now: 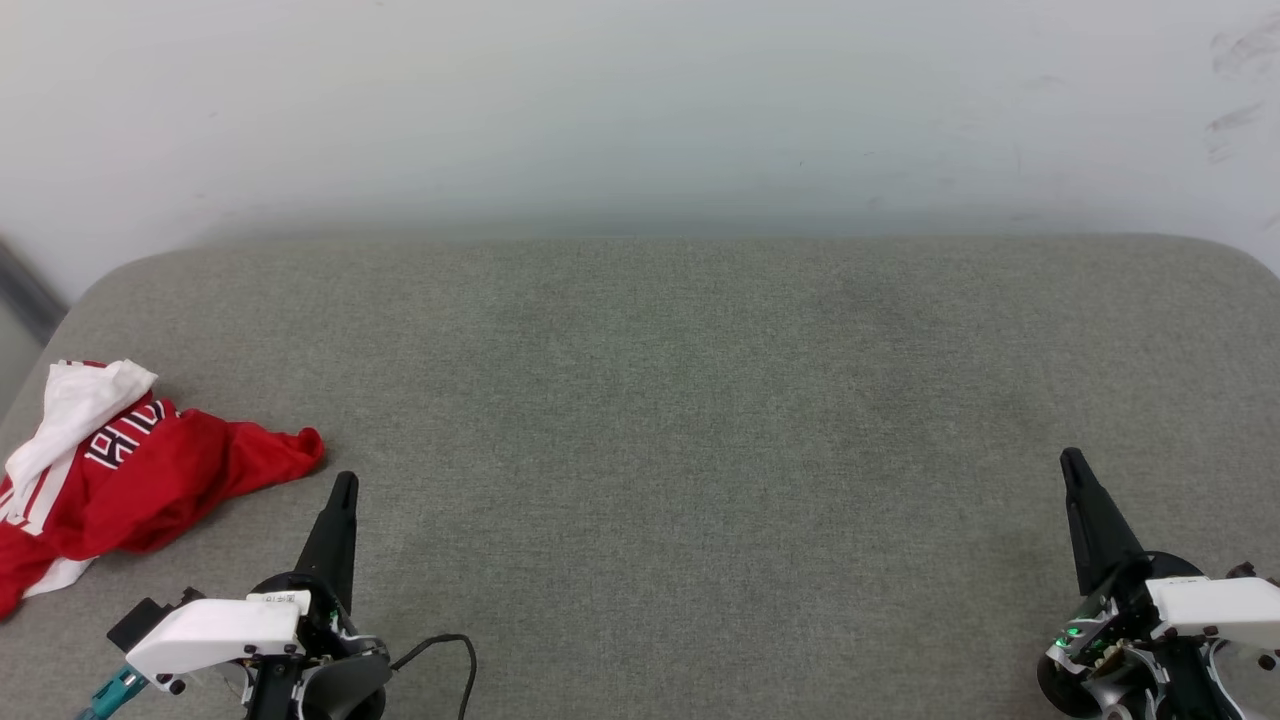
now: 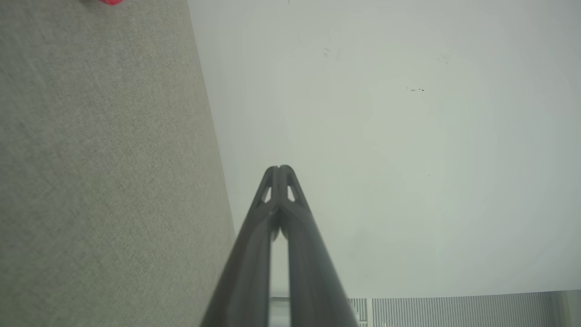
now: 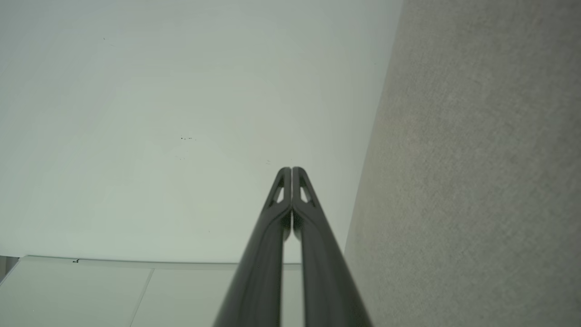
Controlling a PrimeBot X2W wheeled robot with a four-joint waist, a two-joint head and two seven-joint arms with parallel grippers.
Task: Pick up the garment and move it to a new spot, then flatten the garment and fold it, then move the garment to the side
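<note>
Two grippers sit at the near edge of your view, each with its dark fingers pressed together tip to tip and nothing caught between them; your left gripper (image 1: 345,482) points away from you at the near left, your right gripper (image 1: 1070,458) at the near right, well apart; a black cable (image 1: 455,648) loops beside the left one's base; both are over the grey fabric surface (image 1: 700,400); the garment (image 1: 150,480) lies crumpled at the surface's left edge, near the left gripper's tip but not touching it; you can see red cloth, a white sleeve bunched on its far side and part of the black lettering; a pale wall (image 1: 640,100) rises beyond the far edge.
</note>
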